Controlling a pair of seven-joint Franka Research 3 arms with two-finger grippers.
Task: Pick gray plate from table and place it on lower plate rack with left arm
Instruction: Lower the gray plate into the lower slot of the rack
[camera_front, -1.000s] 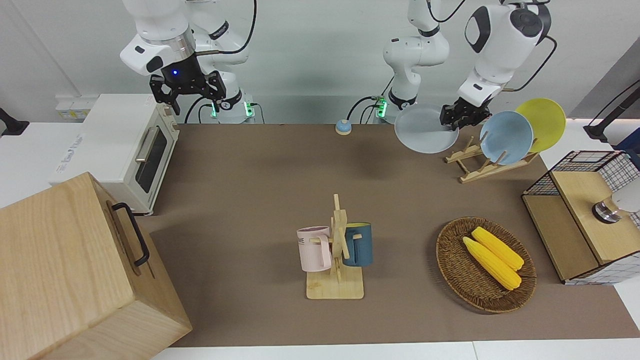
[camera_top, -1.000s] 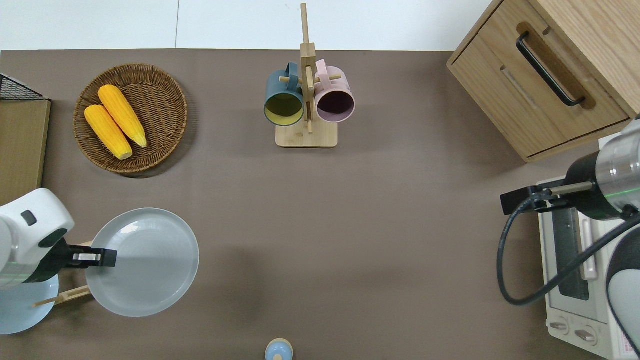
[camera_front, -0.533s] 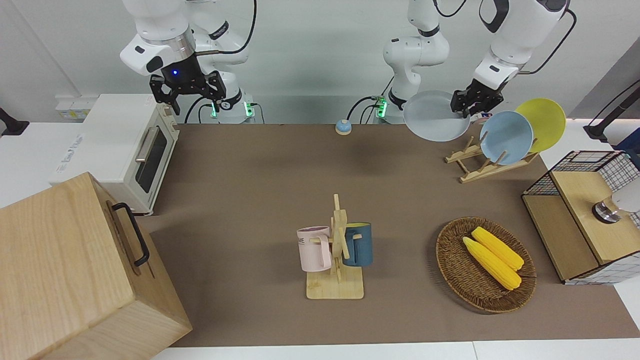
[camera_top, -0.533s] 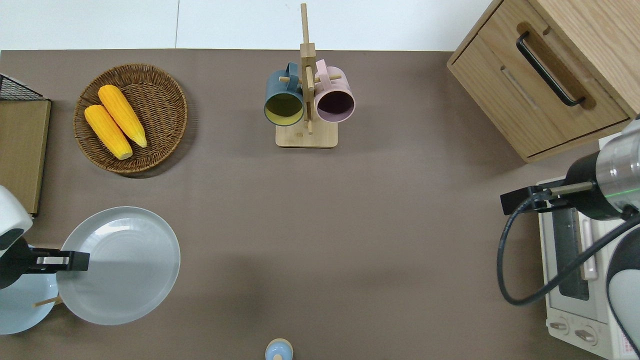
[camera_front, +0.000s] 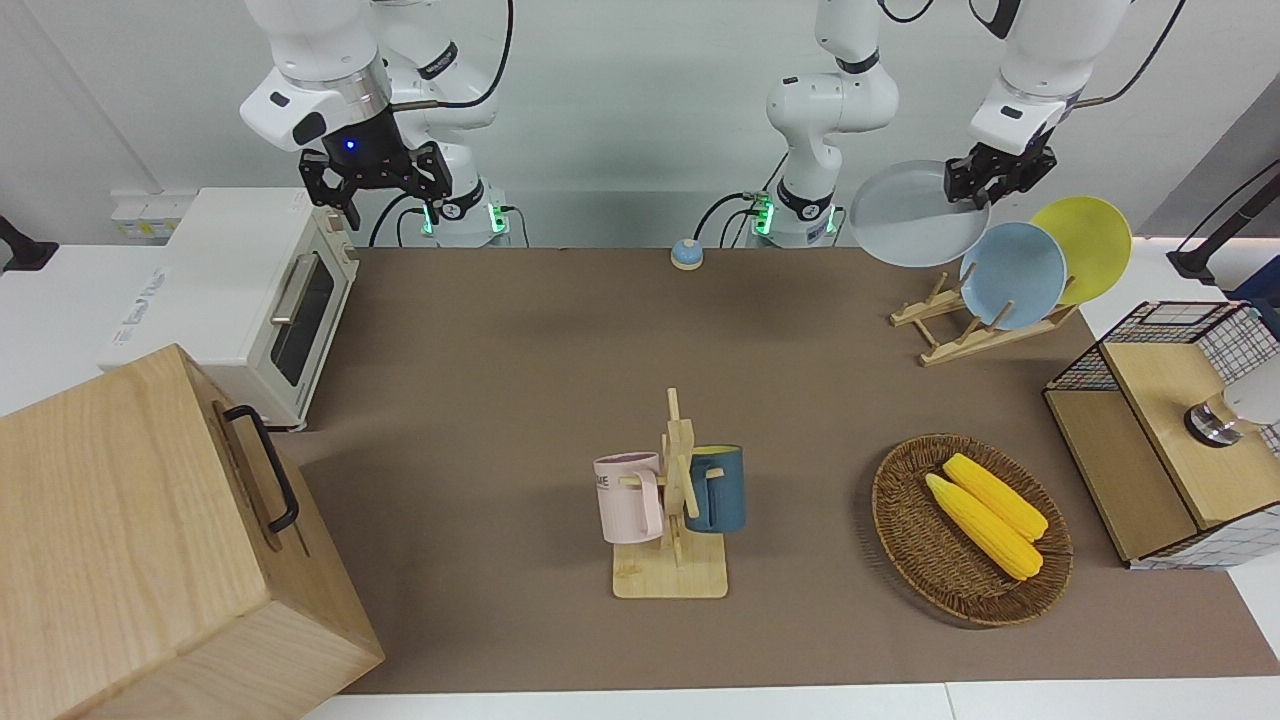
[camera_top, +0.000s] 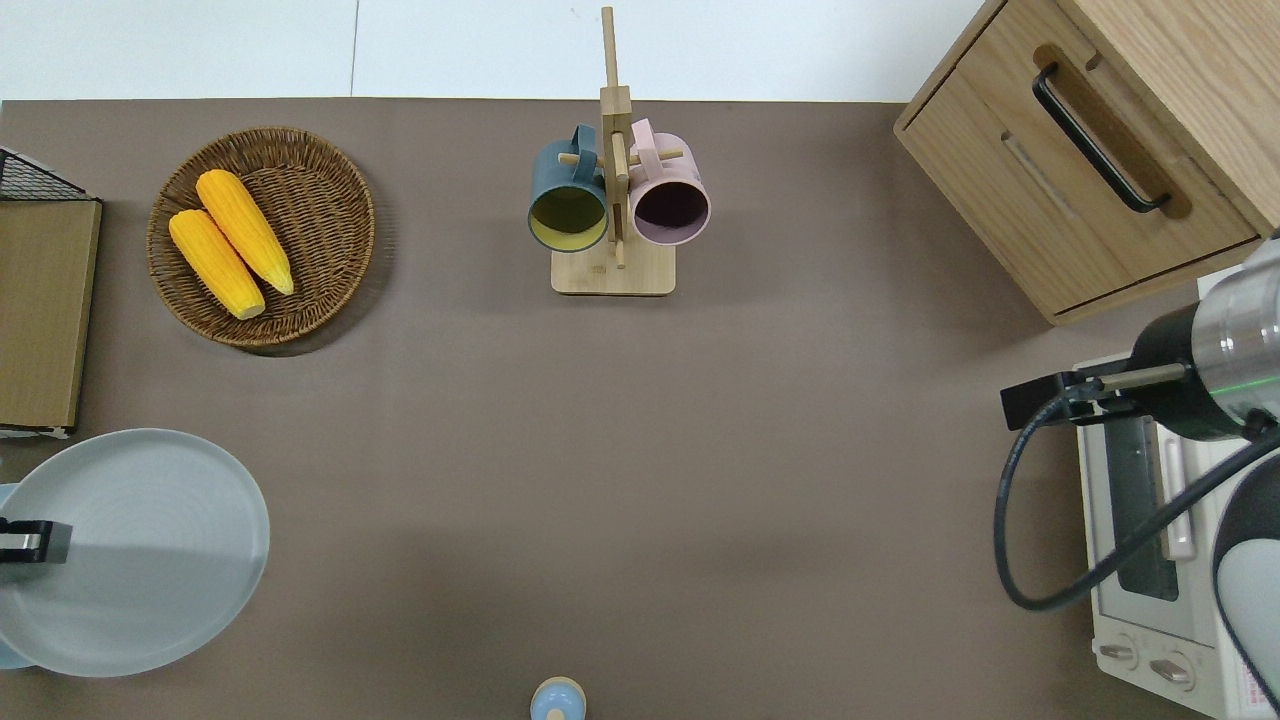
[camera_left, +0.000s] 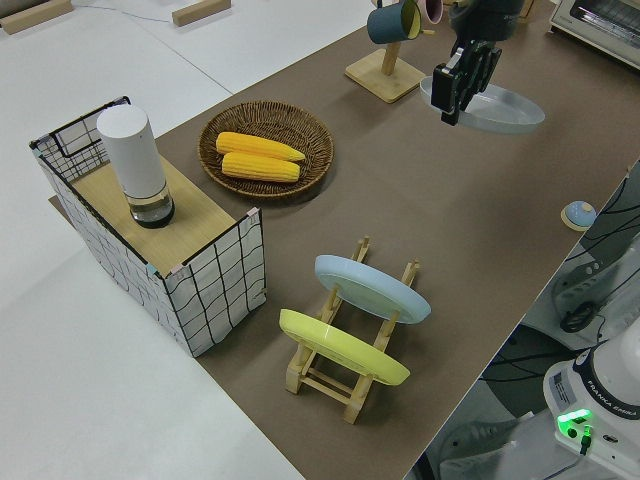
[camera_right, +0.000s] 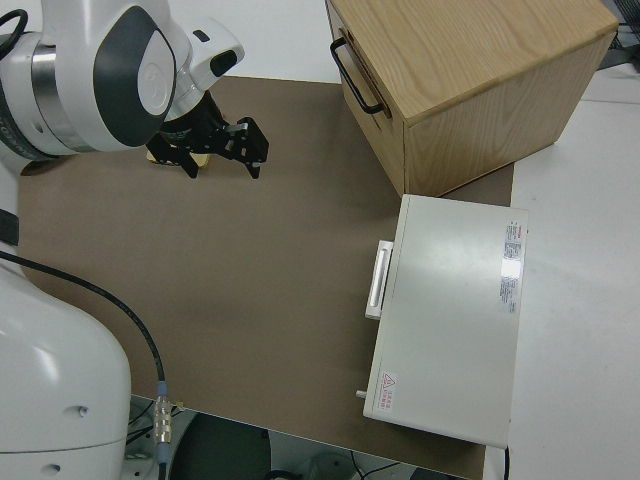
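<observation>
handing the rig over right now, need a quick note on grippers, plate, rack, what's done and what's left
Left gripper: shut on the rim of the round pale gray plate, held roughly level in the air at the left arm's end of the table.
Right gripper: open, arm parked.
Small light-wood plate rack: on the brown mat, with a sky-blue plate and a yellow plate already in its slots.
Done: gray plate picked up off the table.
Left: tilt the plate, bring it down into a free slot, release.
</observation>
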